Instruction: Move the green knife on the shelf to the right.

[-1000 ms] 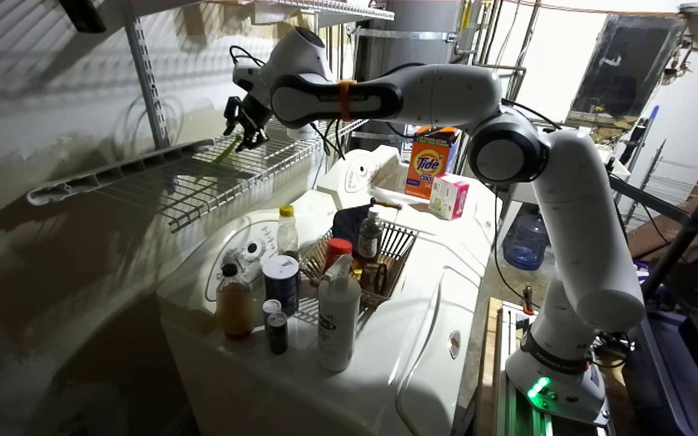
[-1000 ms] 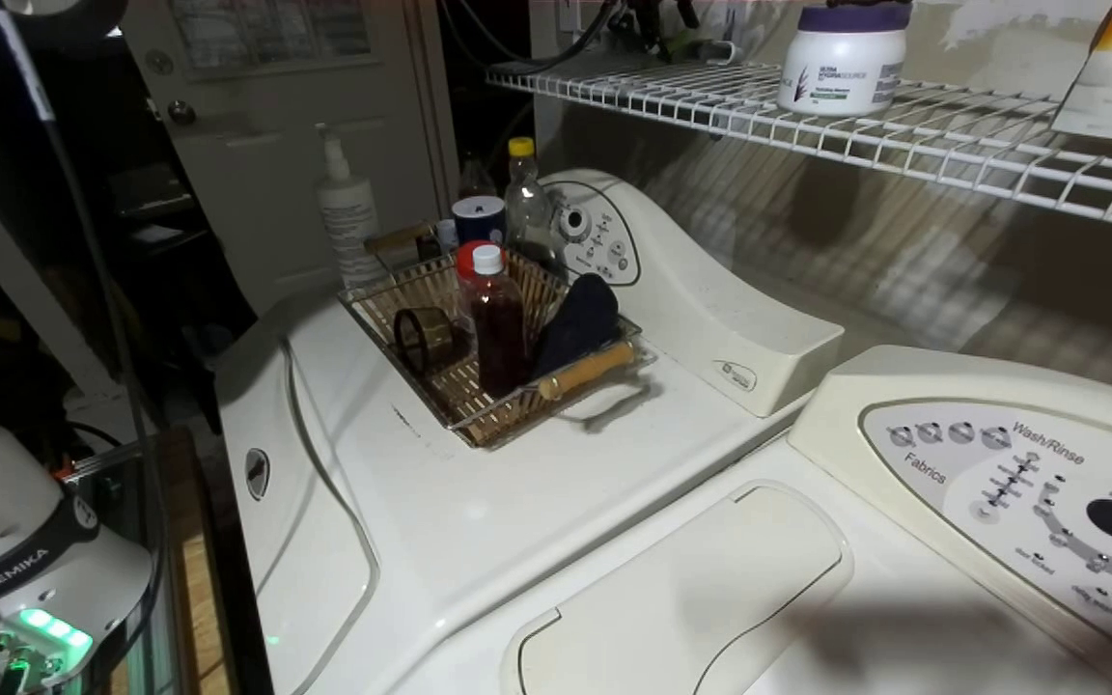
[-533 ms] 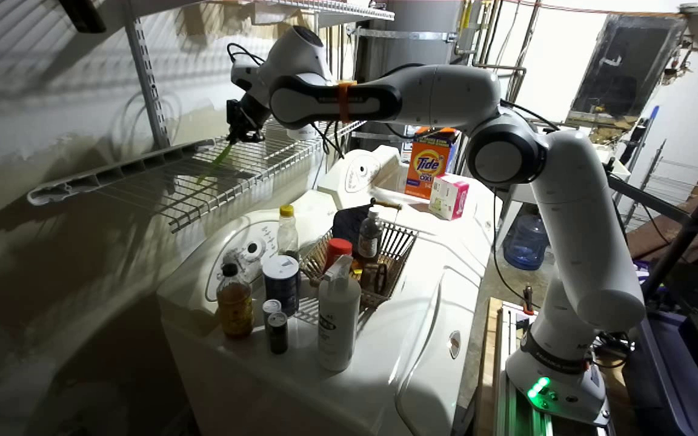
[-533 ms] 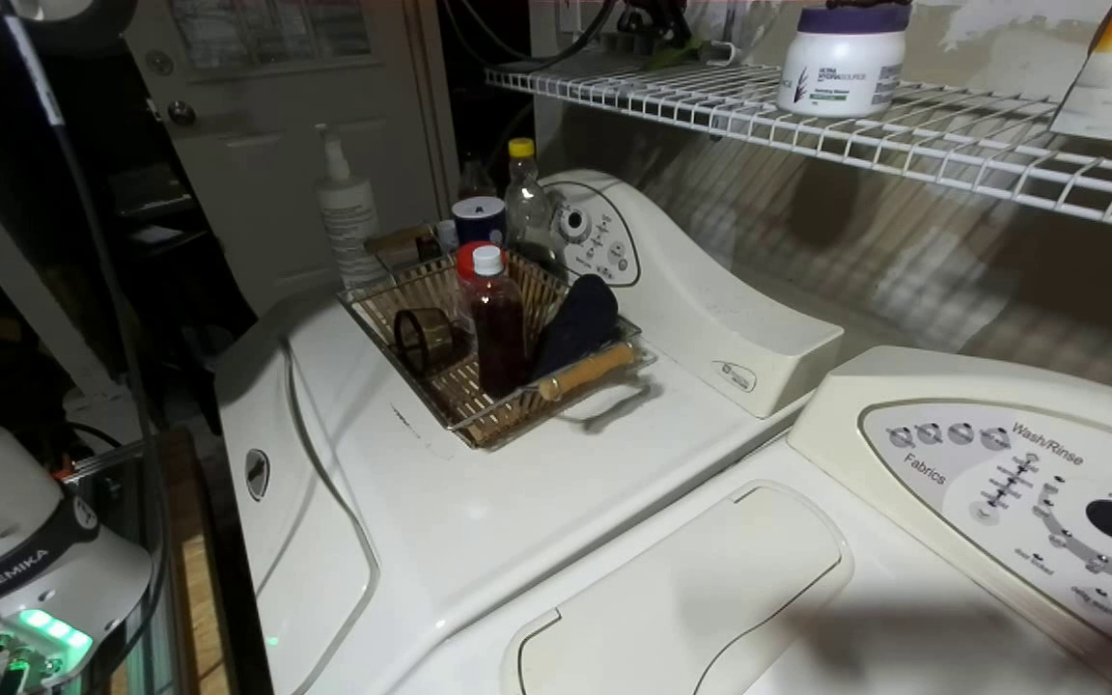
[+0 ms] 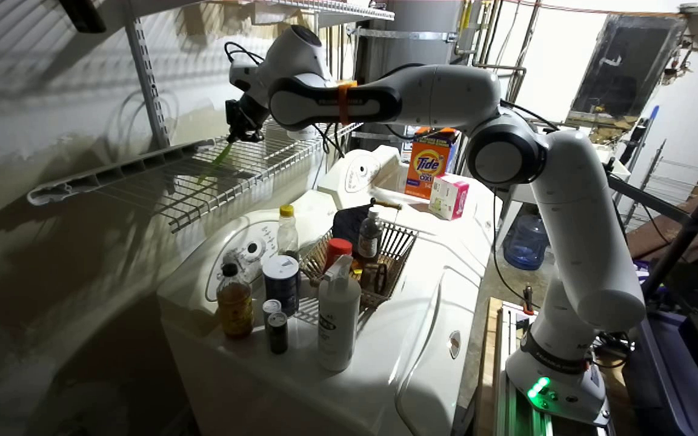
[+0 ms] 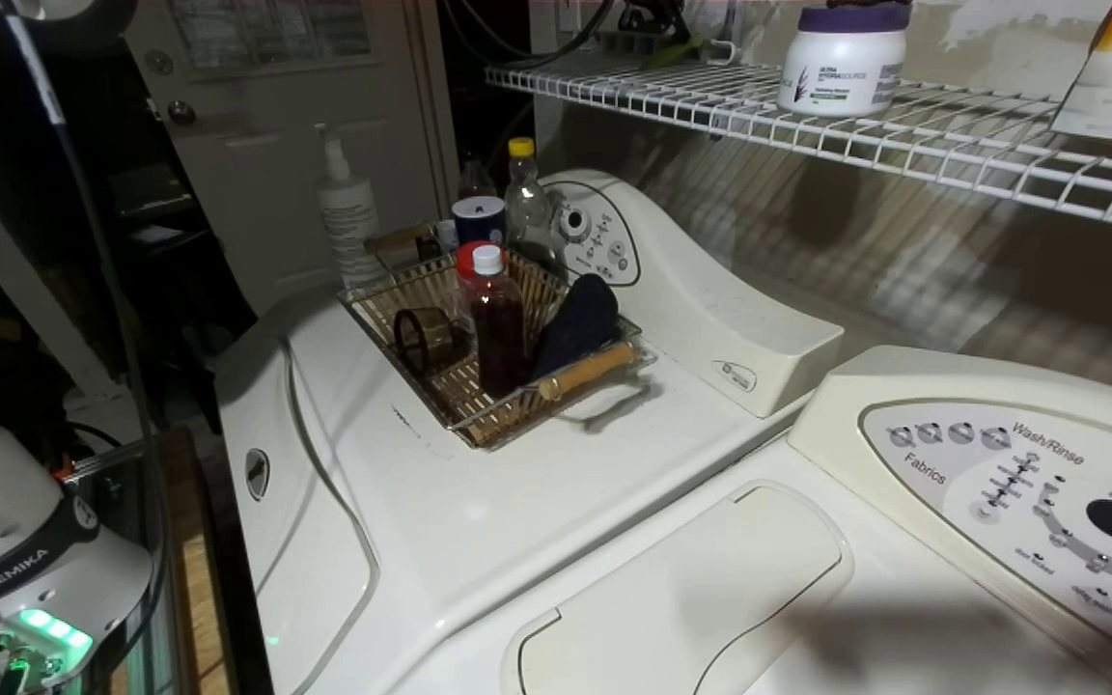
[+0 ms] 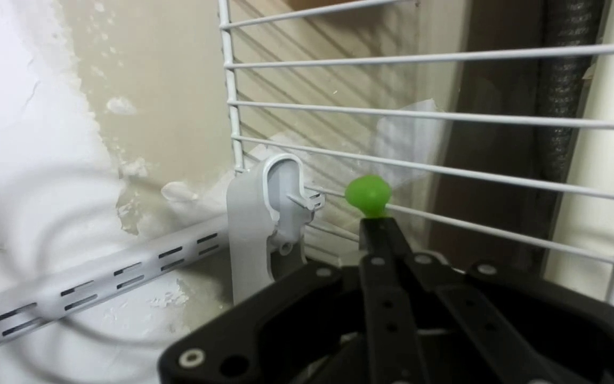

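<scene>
nearest us, in an exterior view, we find a white bottle (image 5: 338, 330) standing upright on a white machine (image 5: 391, 357). just beside it we note two small jars (image 5: 277, 339), one behind the other. past these stand an amber bottle (image 5: 235, 306) with a dark cap and a blue can (image 5: 282, 290) with a white lid. next we reach a basket (image 5: 400, 245) that contains a capped bottle (image 5: 371, 239) and a red-topped container (image 5: 338, 247). a clear bottle (image 5: 287, 233) with a yellow cap stands near the basket.

at the wall (image 5: 100, 109) beyond, we locate the shelf (image 5: 219, 197), a white wire rack. the green knife (image 5: 220, 158) is over the shelf at a slant, with its upper end in the claw (image 7: 384, 229). claw state: narrow, holding the green knife. in the wrist view we see the rounded green end project past the fingers (image 7: 379, 290), which are pressed together on it. we cannot tell whether the lower end touches the shelf.

farther along the shelf, we identify a white jar (image 6: 841, 72) with a purple lid, upright. beyond, on a second white machine (image 6: 672, 598), we see a pink-and-white box (image 5: 448, 198) just in front of an orange box (image 5: 426, 166). farthest back we note a tall gray tank (image 5: 409, 54).
</scene>
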`<action>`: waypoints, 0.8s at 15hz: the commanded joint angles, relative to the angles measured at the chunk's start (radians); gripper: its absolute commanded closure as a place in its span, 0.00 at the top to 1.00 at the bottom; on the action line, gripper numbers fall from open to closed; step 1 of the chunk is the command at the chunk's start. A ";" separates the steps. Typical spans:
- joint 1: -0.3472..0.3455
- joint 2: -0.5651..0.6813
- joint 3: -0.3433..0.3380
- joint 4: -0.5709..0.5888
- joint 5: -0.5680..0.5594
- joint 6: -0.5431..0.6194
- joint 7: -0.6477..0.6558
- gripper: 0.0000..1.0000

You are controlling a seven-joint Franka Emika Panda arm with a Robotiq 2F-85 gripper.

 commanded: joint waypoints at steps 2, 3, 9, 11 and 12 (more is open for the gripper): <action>0.016 0.027 -0.027 0.055 -0.052 -0.019 0.004 0.00; 0.017 0.026 -0.030 0.056 -0.058 -0.018 0.006 0.00; 0.012 0.021 -0.048 0.071 -0.068 -0.016 0.016 0.00; 0.011 0.021 -0.060 0.078 -0.068 -0.018 0.018 0.00; 0.012 0.021 -0.065 0.080 -0.068 -0.020 0.018 0.00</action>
